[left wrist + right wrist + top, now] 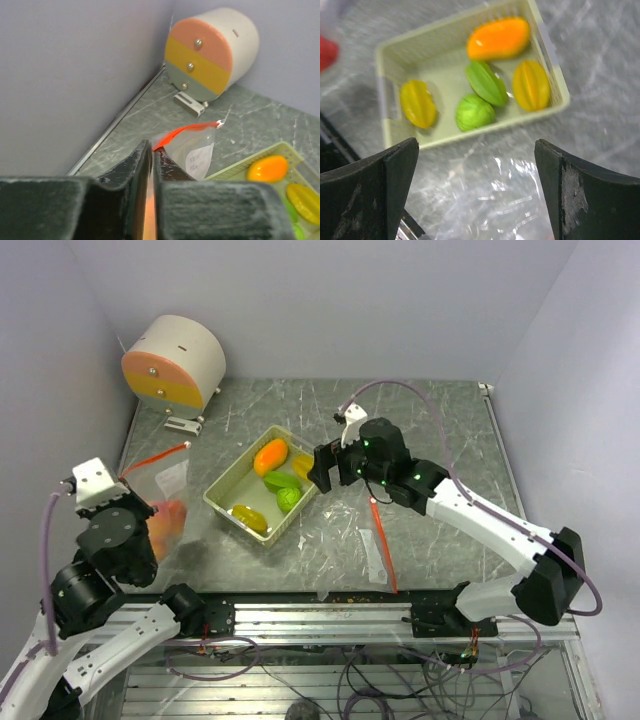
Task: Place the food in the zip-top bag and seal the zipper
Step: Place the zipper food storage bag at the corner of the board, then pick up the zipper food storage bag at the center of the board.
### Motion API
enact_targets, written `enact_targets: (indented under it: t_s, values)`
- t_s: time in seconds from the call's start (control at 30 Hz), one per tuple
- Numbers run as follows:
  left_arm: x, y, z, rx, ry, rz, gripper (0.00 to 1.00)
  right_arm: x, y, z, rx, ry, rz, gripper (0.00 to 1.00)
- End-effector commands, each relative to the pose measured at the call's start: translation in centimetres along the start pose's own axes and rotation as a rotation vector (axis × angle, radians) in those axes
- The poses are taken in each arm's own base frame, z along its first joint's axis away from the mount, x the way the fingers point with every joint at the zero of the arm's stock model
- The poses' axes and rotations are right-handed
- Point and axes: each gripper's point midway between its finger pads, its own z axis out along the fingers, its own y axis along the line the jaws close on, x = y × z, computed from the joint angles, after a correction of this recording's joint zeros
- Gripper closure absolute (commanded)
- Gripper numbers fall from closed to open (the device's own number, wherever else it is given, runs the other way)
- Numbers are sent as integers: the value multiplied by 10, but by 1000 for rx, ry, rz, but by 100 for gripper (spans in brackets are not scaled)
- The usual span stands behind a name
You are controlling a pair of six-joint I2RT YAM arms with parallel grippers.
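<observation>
A pale tray [222, 490] holds the food: an orange mango [270, 455] [498, 38], a long green piece [486, 82], a round green piece [475, 112] and two yellow pieces [418, 103] [531, 85]. At the left, a zip-top bag [168, 478] [195, 150] with a red zipper hangs above the table. A pink-orange peach [168, 523] is inside it. My left gripper [135, 490] [151, 150] is shut on the bag's edge. My right gripper [318, 468] [476, 155] hangs open and holds nothing, just beside the tray's right end.
A second clear bag [350, 530] [490, 200] with a red zipper strip [383, 545] lies flat in front of the tray. A round white drum [175, 365] [210, 55] with a pink and yellow face stands at the back left corner. Walls close in on three sides.
</observation>
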Motion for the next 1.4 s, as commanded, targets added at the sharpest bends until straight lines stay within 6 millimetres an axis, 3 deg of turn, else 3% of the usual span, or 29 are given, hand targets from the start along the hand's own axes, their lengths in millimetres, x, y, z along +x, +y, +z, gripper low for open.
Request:
enact_targets:
  t_s: [0.0, 0.03, 0.13, 0.23, 0.3, 0.43, 0.6, 0.83, 1.0, 1.1, 1.13, 1.2, 1.27, 1.3, 1.37]
  values:
    - [26, 8, 4, -118, 14, -40, 70, 45, -46, -1, 264, 121, 110, 0]
    - [32, 4, 5, -110, 27, -28, 56, 52, -52, -1, 294, 139, 126, 0]
    - [44, -2, 6, -106, 62, 1, 42, 71, -74, -2, 374, 189, 214, 0]
    - [43, 0, 5, -115, 70, -11, 15, 95, -100, -7, 436, 241, 333, 0]
    - [36, -2, 3, -82, 72, -40, 2, 115, -120, -13, 482, 289, 435, 0]
    - [25, -30, -3, 136, 66, -89, 0, 156, -133, -25, 542, 422, 538, 0]
    - [21, -84, -18, 438, 70, -112, 0, 198, -126, -35, 553, 523, 601, 0]
    - [43, -146, -38, 709, 169, -53, 0, 240, -119, -40, 554, 586, 664, 0]
    - [62, -161, -40, 740, 220, -39, 0, 265, -121, -36, 566, 611, 679, 8]
    - [59, -165, -42, 760, 214, -63, 0, 275, -119, -32, 547, 622, 683, 27]
    - [57, -165, -43, 766, 209, -73, 0, 276, -118, -31, 537, 620, 683, 39]
    - [54, -168, -45, 780, 205, -86, 3, 271, -118, -28, 524, 595, 679, 72]
    - [55, -171, -46, 795, 213, -86, 6, 257, -118, -26, 509, 554, 662, 95]
    - [56, -173, -47, 801, 221, -83, 8, 246, -117, -24, 497, 523, 645, 100]
    - [57, -178, -48, 809, 240, -77, 12, 215, -115, -23, 471, 442, 590, 100]
